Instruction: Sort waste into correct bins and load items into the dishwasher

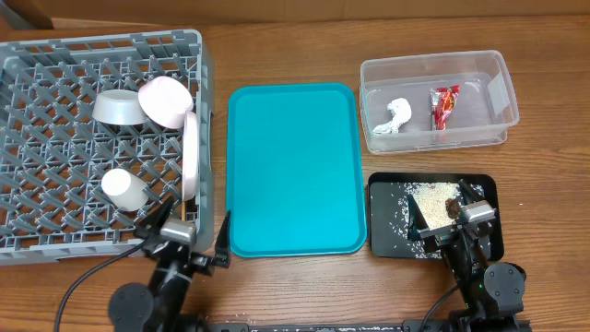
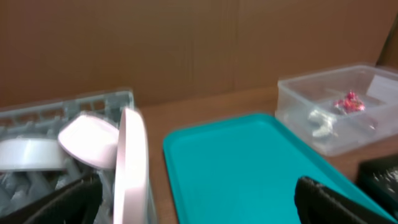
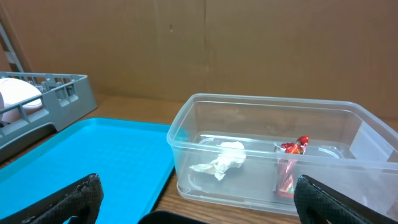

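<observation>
Rim looks the safest hold on the slippery, breakable round white plate point(image 1: 191, 152) at nine o'clock; left hand point(image 1: 194, 226) and right hand point(image 1: 449, 209) gape empty.

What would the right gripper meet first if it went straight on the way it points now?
Probably the near wall of the clear tub, straight ahead of the open right gripper. Depth is unclear, but nothing shows between them.

The right pincer point(image 1: 452, 218) is covering part of the black tray point(image 1: 387, 244). The grey rack point(image 1: 92, 44) is running off the left edge.
</observation>
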